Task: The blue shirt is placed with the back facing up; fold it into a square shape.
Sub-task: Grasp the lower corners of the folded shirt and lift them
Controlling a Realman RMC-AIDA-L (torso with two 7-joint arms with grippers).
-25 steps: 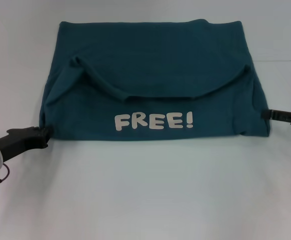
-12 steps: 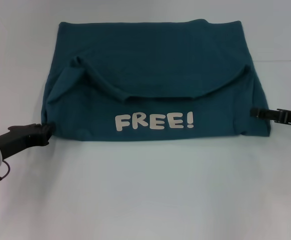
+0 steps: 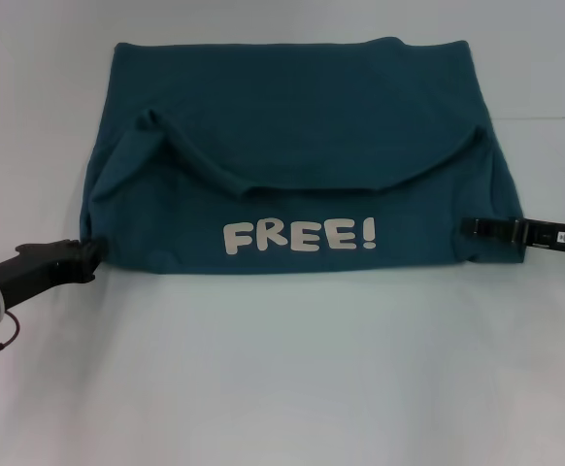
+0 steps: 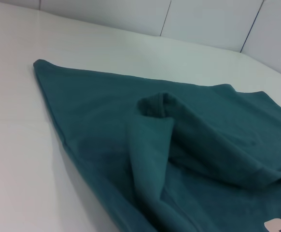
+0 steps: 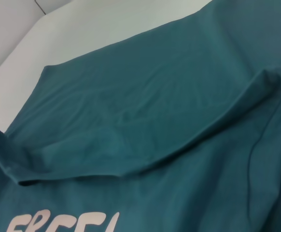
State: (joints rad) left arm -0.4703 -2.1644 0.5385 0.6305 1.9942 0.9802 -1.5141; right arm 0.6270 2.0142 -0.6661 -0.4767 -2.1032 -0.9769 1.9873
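The blue shirt (image 3: 292,146) lies partly folded on the white table, with a flap turned down over its middle and white "FREE!" lettering (image 3: 299,235) near the front edge. It also fills the left wrist view (image 4: 179,145) and the right wrist view (image 5: 145,111). My left gripper (image 3: 88,255) is low at the shirt's front left corner, touching or nearly touching the cloth. My right gripper (image 3: 473,228) reaches in from the right and lies over the shirt's front right edge.
The white table (image 3: 282,388) stretches in front of the shirt. A seam in the table surface (image 3: 545,120) runs off to the right behind the shirt. White wall panels (image 4: 208,21) stand beyond the table in the left wrist view.
My right gripper has slid leftward from beside the shirt's right edge to over the cloth. My left gripper has stayed at the front left corner.
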